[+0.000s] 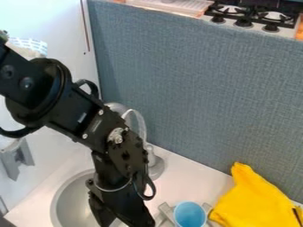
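Black and hard-edged, my gripper [123,209] hangs low at the near edge of the work surface, over the right part of the round grey sink basin [70,200]. I can't tell how far open it is, or whether it has hold of anything. To its right I see the light-blue, round-mouthed cup [190,215], near the gripper and apart from its visible part. Pale grey bars [166,210] show on both sides of the cup. Just beside that, further right, the bright yellow crumpled cloth [254,200] lies on the glossy white counter [183,177], its peak up by the panel. My jointed black robot arm [83,113] slants down from the upper left. Behind its lower section I make out the grey faucet [155,165] with its curved spout, next to the basin. Beyond the counter rises the blue-grey, fabric-textured panel [201,88]. Farthest off, past the panel's top edge, I have the white stove with black grates [254,14] at right, and the white ribbed tray [177,5] to its left.
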Robot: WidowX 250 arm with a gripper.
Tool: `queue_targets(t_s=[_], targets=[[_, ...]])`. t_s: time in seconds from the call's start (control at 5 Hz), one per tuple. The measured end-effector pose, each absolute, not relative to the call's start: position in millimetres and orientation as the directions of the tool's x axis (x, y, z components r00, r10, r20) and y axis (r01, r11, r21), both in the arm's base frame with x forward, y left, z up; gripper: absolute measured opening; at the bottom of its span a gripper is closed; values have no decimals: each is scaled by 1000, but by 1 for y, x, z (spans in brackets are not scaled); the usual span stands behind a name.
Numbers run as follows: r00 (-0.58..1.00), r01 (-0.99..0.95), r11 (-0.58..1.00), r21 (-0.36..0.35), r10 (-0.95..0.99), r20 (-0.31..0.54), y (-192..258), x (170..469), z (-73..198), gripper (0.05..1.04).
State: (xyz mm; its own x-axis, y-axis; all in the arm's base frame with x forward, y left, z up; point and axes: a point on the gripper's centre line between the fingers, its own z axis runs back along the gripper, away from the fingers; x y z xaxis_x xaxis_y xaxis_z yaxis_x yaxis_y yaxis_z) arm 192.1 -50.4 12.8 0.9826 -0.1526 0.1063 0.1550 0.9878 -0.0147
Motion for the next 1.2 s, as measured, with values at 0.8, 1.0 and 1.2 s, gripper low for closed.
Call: queue_targets(t_s=[0.8,1.0,1.2], targets=[[981,156,983,-95,-142,133,-114,219,19,999],[983,146,987,-65,-137,123,-128,240,4,999],[987,115,993,-29,-111,119,-134,261,-8,999]])
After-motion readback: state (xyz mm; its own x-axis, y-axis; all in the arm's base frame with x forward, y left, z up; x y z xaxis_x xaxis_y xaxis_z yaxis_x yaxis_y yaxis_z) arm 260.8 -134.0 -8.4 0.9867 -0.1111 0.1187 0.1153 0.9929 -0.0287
